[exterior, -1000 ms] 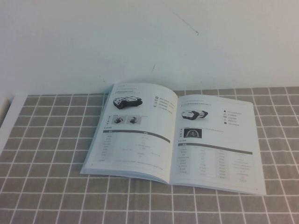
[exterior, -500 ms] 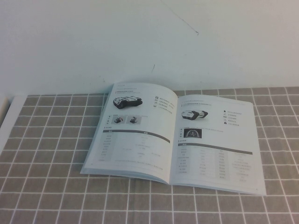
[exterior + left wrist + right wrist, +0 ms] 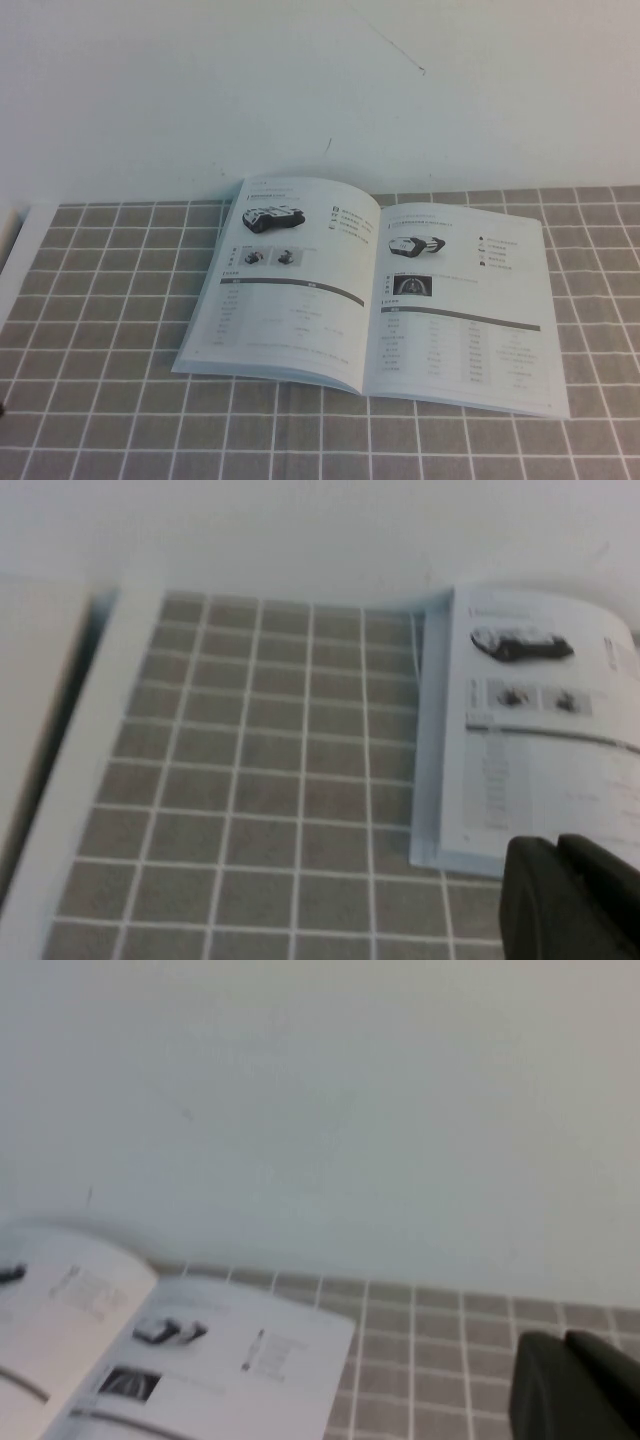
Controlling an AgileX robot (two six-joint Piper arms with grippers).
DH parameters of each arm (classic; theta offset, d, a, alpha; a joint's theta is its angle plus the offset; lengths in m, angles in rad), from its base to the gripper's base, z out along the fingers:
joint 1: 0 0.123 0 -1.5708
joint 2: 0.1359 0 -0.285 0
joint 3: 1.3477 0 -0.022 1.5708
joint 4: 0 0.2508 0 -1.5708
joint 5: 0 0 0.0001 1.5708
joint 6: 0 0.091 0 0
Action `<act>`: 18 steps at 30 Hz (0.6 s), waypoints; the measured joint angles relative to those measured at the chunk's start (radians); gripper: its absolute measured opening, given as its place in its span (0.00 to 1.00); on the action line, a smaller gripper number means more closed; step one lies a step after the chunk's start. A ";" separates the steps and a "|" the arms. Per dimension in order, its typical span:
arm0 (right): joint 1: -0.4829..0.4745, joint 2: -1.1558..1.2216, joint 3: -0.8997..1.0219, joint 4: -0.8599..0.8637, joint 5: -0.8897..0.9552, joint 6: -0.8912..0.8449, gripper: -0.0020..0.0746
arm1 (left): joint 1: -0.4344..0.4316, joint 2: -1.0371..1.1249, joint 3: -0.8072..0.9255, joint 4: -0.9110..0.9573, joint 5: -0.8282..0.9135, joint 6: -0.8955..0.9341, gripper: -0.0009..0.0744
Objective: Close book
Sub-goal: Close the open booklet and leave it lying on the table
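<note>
Almost nothing has moved since the earlier high views: the book point(image 3: 370, 290) lies exactly as it did, and the only change is a small dark speck now showing at the left edge of the high view, low down, which I take to be my left arm starting to come in.

The book is open flat on the grey checked cloth point(image 3: 100, 300) covering the table, around the middle and toward the white wall point(image 3: 300, 80), with 2 printed pages face up. Its spine runs away from me, and the left page bulges a little beside it.

The left pincer point(image 3: 568, 895) hangs over the cloth well to the left of the book, not touching it. The right pincer point(image 3: 575, 1385) is off beyond the right page, well apart from the book and looking toward the wall. Each shows only as a dark block in its wrist view, so I cannot tell how wide either stands. Neither holds anything.

I judge this to be the approach, with the closing itself not yet begun. Next I would bring the left pincer to the outer edge of the left half, get under the whole stack rather than 1 sheet, then lift and swing it over the spine onto the right page. The book may slide on the cloth, so the right pincer could steady the far side.
</note>
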 joint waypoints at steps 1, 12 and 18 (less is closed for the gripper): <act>0.000 0.056 -0.034 0.033 0.041 -0.042 0.02 | 0.000 0.043 -0.009 -0.050 0.015 0.030 0.01; 0.006 0.627 -0.125 0.582 0.099 -0.622 0.02 | 0.000 0.437 -0.024 -0.684 0.031 0.519 0.01; 0.096 0.875 -0.126 0.784 0.074 -0.853 0.02 | 0.000 0.615 -0.026 -1.046 0.008 0.807 0.01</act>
